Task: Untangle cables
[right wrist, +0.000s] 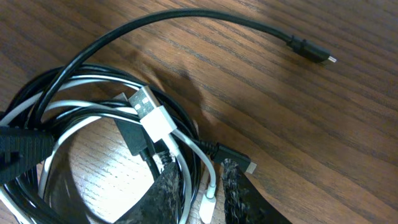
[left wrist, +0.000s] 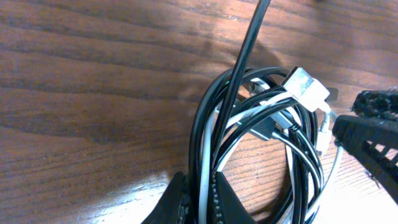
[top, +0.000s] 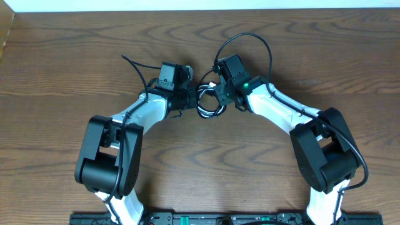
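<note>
Working the white one out first looks like the sane move here. The cable bundle (top: 209, 101) sits mid-counter (top: 62, 75), right between the two arms. The black cable (right wrist: 186, 18) and the white cable (right wrist: 158, 121) are looped round each other in one small coil.

The left claw (left wrist: 200, 199) is clamped tight on one side of the coil, with a few black and white strands pinched together, so that's your anchor. The right claw (right wrist: 202, 193) is on the opposite side, jaws a little apart and straddling the white cable near its small plug end. As far as I can see it isn't pinching anything yet.

If I were driving, I'd close the right claw on just the white strand, close to that plug. I'd also make sure the black connector (right wrist: 239, 160) lying just beside the fingers doesn't get grabbed too. Then pull slowly away from the left claw and feed the plug back through the loop, cos a hard yank probably just cinches the coil.

The left grip has both colours in it, so it may need loosening before the white will slide.
</note>
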### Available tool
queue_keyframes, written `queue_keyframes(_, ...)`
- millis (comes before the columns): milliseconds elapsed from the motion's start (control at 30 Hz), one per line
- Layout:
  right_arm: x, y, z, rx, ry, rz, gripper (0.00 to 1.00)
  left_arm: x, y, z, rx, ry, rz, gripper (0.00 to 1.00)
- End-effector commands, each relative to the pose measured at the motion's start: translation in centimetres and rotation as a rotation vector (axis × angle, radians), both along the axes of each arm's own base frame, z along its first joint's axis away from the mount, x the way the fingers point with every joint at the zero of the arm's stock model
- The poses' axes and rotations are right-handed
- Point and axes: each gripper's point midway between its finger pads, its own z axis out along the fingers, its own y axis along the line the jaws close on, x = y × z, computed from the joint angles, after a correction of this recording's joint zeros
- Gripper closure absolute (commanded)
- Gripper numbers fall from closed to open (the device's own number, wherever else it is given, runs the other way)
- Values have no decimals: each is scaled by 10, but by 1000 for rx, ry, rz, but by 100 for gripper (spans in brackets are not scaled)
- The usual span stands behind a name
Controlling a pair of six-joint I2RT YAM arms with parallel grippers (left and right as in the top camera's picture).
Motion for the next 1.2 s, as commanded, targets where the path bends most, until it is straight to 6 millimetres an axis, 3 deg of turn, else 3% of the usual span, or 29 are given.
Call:
queue_keyframes(0,-2,-1,-6,-1,12,-28,79,-3,1,-7,22,14,-14,92)
queue_keyframes(800,-8,-4,-18,19,31,-65,81,-8,-3,-8,-9,51,-3,92)
queue_keyframes(1000,-8,-4,-18,19,31,-65,72,-13,-13,-4,-66,67,-36,92)
queue_keyframes(1067,-8,-4,-18,19,31,-65,74,-13,-13,-4,-65,66,-36,92)
queue_keyframes(1167,-8,-4,-18,18,31,-65,84,-13,-13,-4,-65,66,-36,92)
